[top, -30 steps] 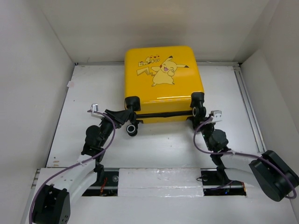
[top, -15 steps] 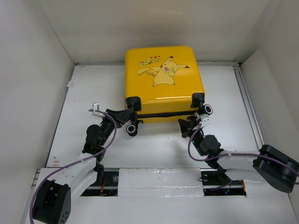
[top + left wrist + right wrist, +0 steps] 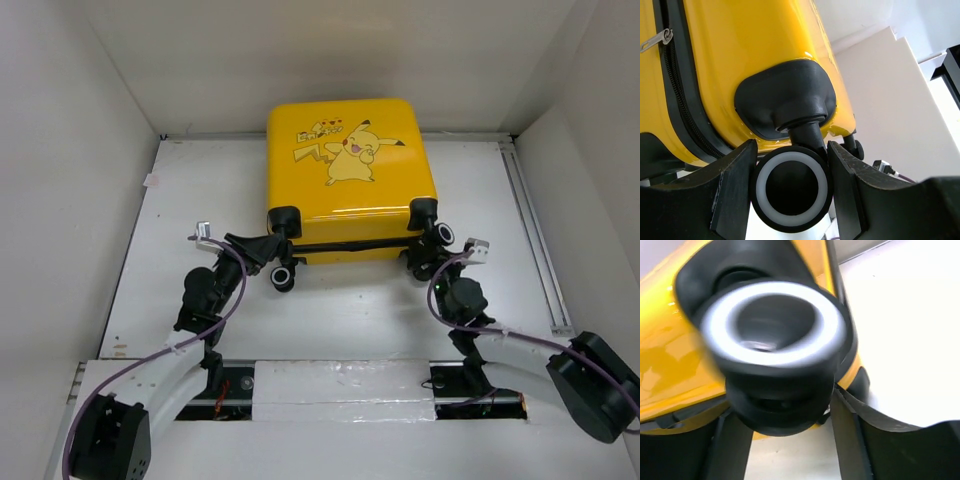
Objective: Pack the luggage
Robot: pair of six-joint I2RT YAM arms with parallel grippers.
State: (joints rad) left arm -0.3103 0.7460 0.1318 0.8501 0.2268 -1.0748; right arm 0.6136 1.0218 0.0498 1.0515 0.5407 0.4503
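Observation:
The luggage (image 3: 345, 150) is a yellow hard-shell case with a Pikachu cartoon. It lies flat and closed at the back middle of the table, with its wheels toward me. My left gripper (image 3: 279, 268) is shut on the near-left wheel (image 3: 790, 187), a black caster with a white ring, and both fingers press its sides. My right gripper (image 3: 428, 258) is at the near-right corner. Its jaws stand open on either side of a black caster (image 3: 780, 400). A second, blurred white-ringed wheel (image 3: 775, 322) sits just above it.
White walls box in the table on the left, back and right. A metal rail (image 3: 528, 225) runs along the right side. A taped white bar (image 3: 340, 385) crosses the front between the arm bases. A small tag (image 3: 150, 181) sticks to the left wall.
My right gripper swung left, then came back to the near-right wheels and opened from shut. The left arm and the luggage have not moved.

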